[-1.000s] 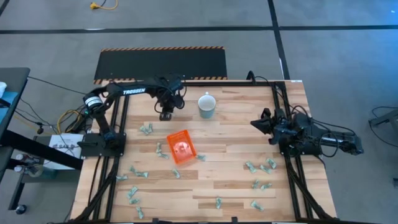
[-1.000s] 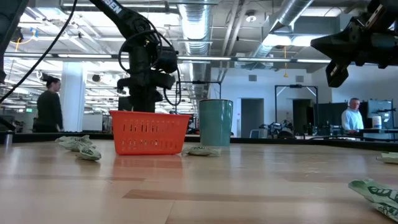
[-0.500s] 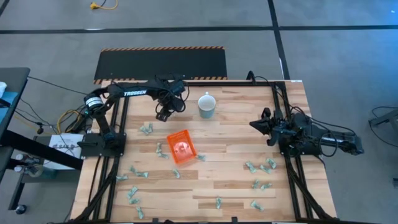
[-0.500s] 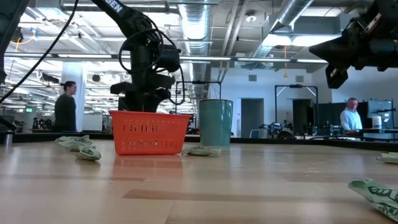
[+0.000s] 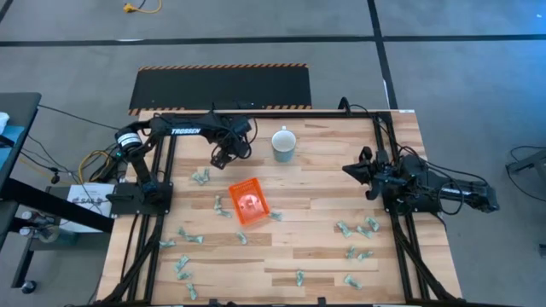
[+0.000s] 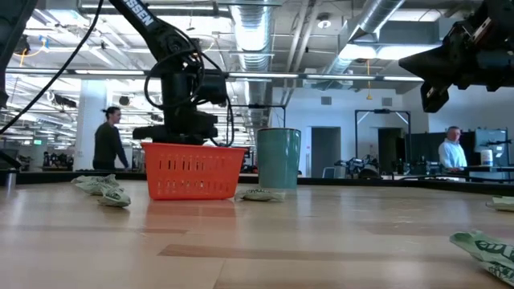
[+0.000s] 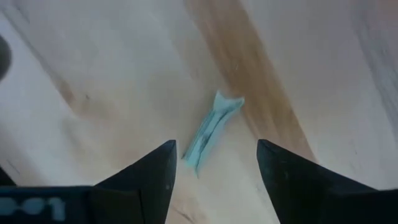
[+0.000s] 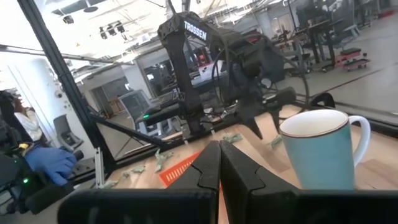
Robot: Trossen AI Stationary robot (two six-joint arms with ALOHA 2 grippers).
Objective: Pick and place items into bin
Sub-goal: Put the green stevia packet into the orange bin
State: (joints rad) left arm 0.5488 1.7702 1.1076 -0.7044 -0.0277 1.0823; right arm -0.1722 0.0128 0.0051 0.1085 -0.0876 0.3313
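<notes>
Directly beneath the spread left hand [image 7: 214, 163] lies one item [image 7: 211, 129].

The only lettering I can read is the white brand word "TROSSEN" on the left arm [image 5: 185, 130], seen from above, again on that same arm in my right wrist camera, and only partly in the low view.
</notes>
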